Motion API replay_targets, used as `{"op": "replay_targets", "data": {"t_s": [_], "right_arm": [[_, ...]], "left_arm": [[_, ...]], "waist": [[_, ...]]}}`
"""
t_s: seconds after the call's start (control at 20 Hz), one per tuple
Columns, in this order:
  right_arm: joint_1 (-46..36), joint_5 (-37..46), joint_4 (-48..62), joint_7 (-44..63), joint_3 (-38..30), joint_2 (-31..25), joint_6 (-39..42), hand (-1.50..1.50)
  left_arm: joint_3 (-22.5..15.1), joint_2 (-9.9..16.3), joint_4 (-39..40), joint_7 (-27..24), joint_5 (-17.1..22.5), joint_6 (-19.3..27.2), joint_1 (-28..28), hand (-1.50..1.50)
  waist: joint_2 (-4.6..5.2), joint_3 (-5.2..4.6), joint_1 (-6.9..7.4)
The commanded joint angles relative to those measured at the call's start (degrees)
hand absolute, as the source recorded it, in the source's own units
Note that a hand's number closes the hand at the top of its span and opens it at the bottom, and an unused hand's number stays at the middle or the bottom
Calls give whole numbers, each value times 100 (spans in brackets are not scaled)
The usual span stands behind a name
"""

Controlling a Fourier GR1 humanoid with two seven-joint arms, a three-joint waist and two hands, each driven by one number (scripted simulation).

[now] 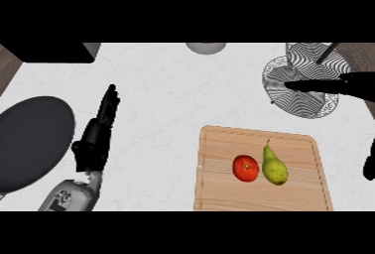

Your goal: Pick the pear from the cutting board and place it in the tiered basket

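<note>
A green-yellow pear [275, 166] lies on the wooden cutting board [219, 193] at the lower right, stem pointing away from me. My left hand [93, 141] rests on the counter far to the left of the board, open with fingers straight and holding nothing. The long black fingers of my right hand [370, 166] reach in from the right edge, apart from the pear. The wire tiered basket [293, 94] stands at the back right, beyond the board. The fingers of my right hand lie across its right side.
A red tomato [246, 167] sits just left of the pear on the board. A large dark round pan [29, 141] fills the left edge beside my left hand. A black box [55, 52] is at the back left and a grey bowl [206, 47] at the back middle.
</note>
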Motion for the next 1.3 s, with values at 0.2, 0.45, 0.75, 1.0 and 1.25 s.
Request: {"op": "replay_targets", "data": {"t_s": [0.2, 0.45, 0.75, 1.0, 1.25], "right_arm": [[235, 413, -352, 230, 525, -25, 414, -150], [486, 1089, -420, -479, 220, -276, 541, -150], [784, 2280, -483, -1619, 435, -451, 237, -150], [33, 2801, 223, -2211, 950, -328, -49, -150], [392, 3450, -189, -3095, 1372, -546, -667, -150]], "left_arm": [[216, 25, -160, 404, -90, -171, -165, 0], [418, -27, -128, 352, -183, -309, -86, 0], [469, -82, -405, 153, -251, -444, 273, 0], [404, -379, 0, 264, -454, -400, -207, 0], [602, -335, 113, -19, -371, -575, 79, 0]], "waist": [[-9, -1, -17], [0, 3, -23], [6, 6, 1], [33, 7, 65], [18, 5, 27]]}}
